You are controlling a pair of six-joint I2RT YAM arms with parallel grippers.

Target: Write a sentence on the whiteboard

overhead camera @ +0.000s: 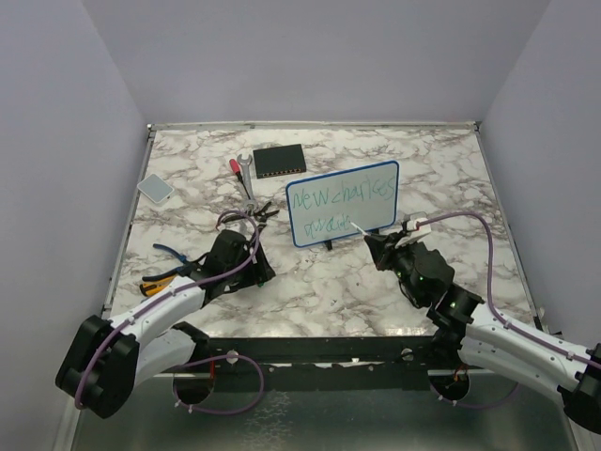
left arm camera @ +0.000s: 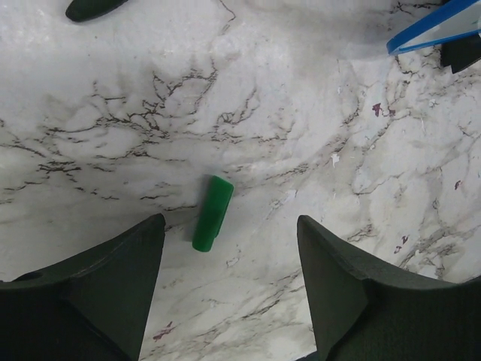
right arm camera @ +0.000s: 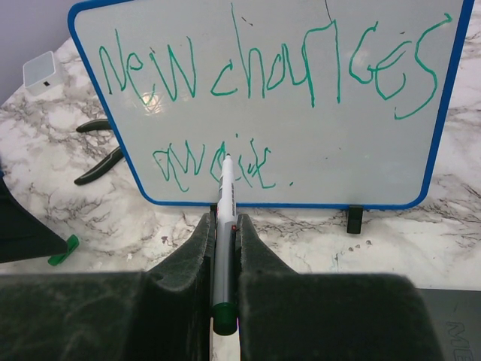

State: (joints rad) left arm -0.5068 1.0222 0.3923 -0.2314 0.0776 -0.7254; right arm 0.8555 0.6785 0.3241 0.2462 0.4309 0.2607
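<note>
Marble table (overhead camera: pixel 329 282) with the whiteboard (overhead camera: pixel 343 202) standing mid-table on its feet, the sentence (right arm camera: pixel 263 75) in green over two lines; right gripper (right arm camera: pixel 224 248) clamped tight on a marker (right arm camera: pixel 224 218), tip at the lower line; left gripper (left arm camera: pixel 229 226) spread wide above a green cap (left arm camera: pixel 213 213) lying on the marble.

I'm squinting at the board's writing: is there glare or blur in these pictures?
Right wrist view: small glare spot on the whiteboard beside "new", sentence readable, right gripper shut on the marker looks soft. Left wrist view: green cap crisp. Top view: even light, writing tiny.
</note>
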